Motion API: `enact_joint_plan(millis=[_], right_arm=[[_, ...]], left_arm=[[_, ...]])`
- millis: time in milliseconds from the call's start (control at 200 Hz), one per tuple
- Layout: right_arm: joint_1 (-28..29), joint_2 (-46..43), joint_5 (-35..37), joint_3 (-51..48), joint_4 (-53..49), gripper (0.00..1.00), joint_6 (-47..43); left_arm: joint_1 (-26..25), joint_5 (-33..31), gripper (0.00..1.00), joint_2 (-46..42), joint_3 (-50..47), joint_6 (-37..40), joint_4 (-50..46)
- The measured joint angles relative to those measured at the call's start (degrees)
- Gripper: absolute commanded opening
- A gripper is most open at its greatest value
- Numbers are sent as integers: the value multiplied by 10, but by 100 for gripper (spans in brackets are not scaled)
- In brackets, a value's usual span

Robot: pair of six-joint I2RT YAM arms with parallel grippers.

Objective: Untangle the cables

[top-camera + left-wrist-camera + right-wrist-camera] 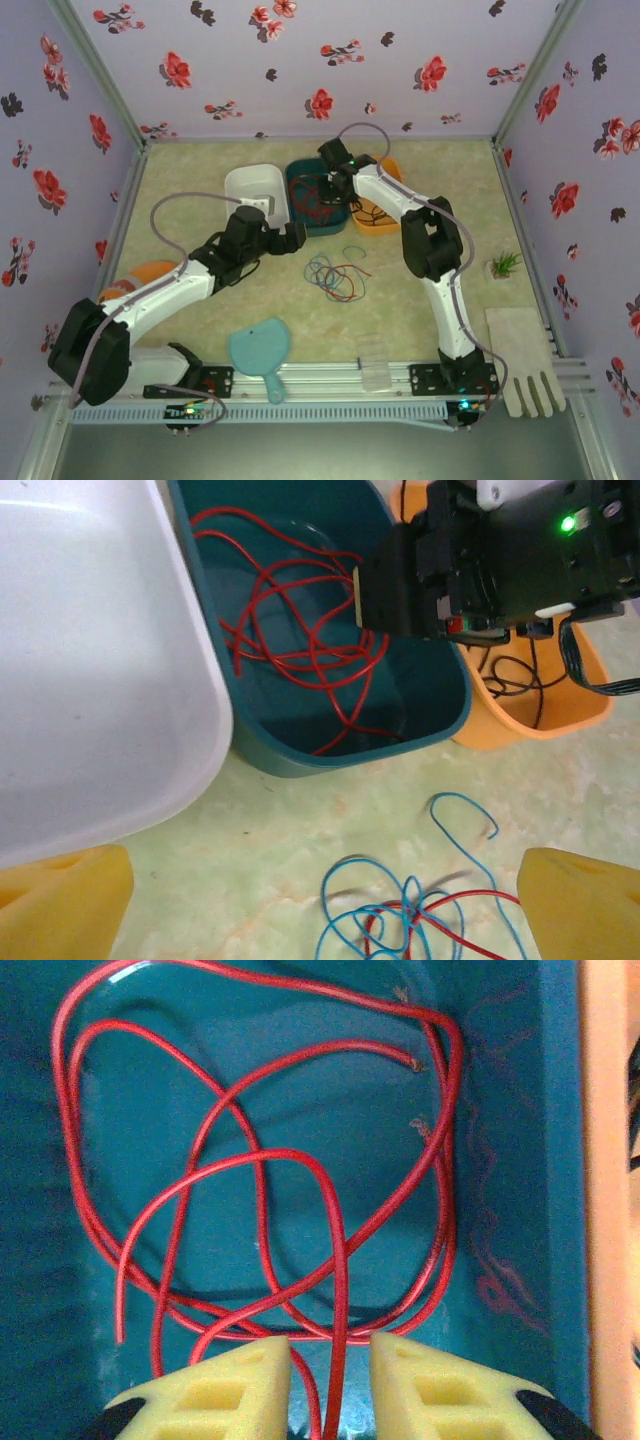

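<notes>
While your left end effector [320, 900] hangs wide open over the blue-and-red cables [400, 920] tangled on the worktop [250, 830], lift the right end effector [330, 1360] straight up: its fingers [210, 1390] stand parted, red cable [260, 1190] loose between them in the teal bin [300, 760]. That strand's lower run is cut off, so check for snags.

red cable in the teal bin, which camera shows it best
Right wrist: it looks straight down into the teal bin, so the red cable spreads across the frame, loops and frayed ends clear. Left wrist sees it slanted, partly behind the right gripper. Top external shows a small red scribble.
</notes>
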Motion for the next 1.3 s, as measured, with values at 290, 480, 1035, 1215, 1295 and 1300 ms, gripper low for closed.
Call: enact_joint_plan(millis=[290,480,1035,1215,1295,1300], right_arm=[[1,-168,2,-105,10,31,-10],[1,-301,12,-262,39,31,-9],[7,-521,-10,-570,78,29,-36],[17,-510,-13,-589,82,26,-69],[26,-492,-12,-589,87,26,-86],[26,-491,-12,-589,87,26,-87]], left_arm=[[13,124,90,96,75,17,-58],[11,151,84,155,126,53,-121],[-26,176,74,309,243,125,-212],[-28,176,74,343,258,131,-227],[-30,177,74,356,259,134,-234],[-30,177,74,357,259,134,-234]])
